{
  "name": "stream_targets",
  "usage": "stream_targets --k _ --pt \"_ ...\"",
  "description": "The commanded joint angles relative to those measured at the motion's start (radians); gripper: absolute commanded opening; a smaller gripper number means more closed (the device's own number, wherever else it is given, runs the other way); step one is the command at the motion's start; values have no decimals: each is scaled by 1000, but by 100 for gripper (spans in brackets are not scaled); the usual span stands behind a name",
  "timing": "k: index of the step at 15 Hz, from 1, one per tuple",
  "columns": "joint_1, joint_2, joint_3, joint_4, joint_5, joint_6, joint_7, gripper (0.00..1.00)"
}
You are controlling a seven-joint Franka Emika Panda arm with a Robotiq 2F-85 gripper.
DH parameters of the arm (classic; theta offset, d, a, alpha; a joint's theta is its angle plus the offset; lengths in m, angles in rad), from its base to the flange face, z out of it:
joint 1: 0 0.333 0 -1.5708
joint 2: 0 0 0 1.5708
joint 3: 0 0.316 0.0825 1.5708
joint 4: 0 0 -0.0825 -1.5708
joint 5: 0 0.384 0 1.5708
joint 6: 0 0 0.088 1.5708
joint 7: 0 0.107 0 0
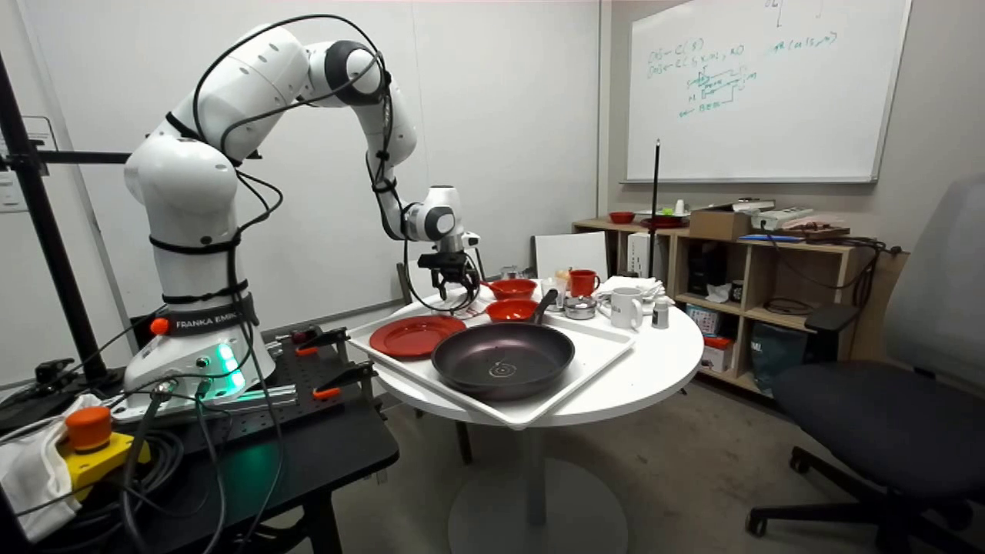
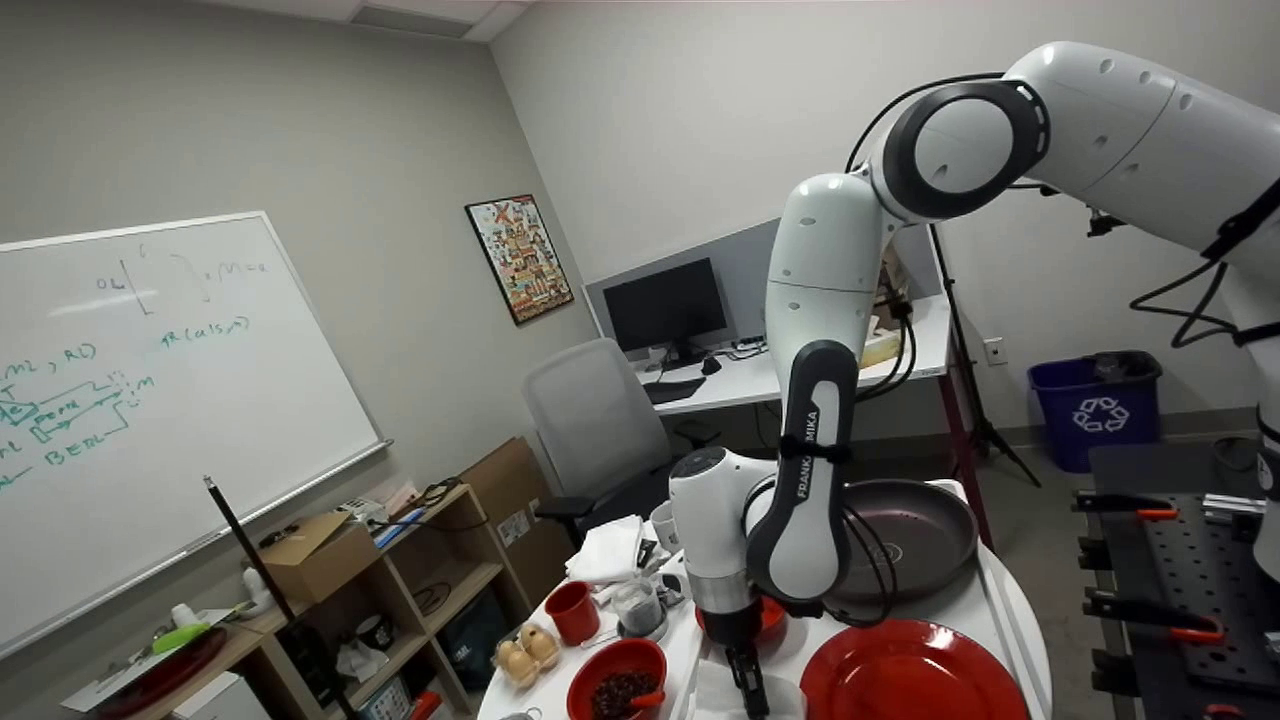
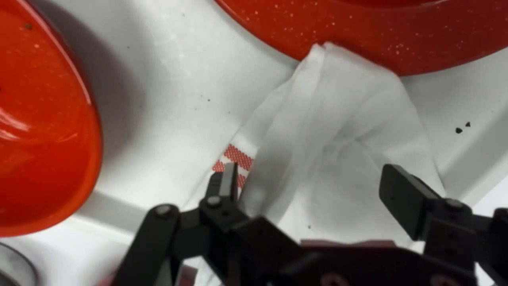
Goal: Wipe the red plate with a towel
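My feeds come through bright and evenly lit. In the wrist view, the red bowl [image 3: 45, 131] throws a soft shadow toward the red plate [image 3: 377, 37] and carries streaky glare; the gripper [image 3: 309, 190], lower in frame than the plate, looks soft. Well apart from the plate in an exterior view (which reaches me tilted), a pale streak glazes the whiteboard [image 2: 170, 420].
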Motion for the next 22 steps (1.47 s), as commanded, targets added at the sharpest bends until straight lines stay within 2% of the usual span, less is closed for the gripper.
stream_targets --k 1,6,9,10,14,16,20,21,22 --pt "70 -118 -60 -86 -24 -2 114 100" --pt "115 -230 -108 -126 -25 -31 232 100" --pt "115 -290 -123 -155 -29 -75 276 100" --pt "107 -310 -120 -164 -28 -118 278 100" --pt "9 -378 -33 -204 41 -357 179 100" --pt "-14 -410 -23 -230 47 -440 179 100" --pt "-59 -475 -10 -303 61 -503 175 100" --pt "-45 -411 -16 -240 26 -482 202 100" --pt "-50 -419 -15 -249 25 -483 201 100"
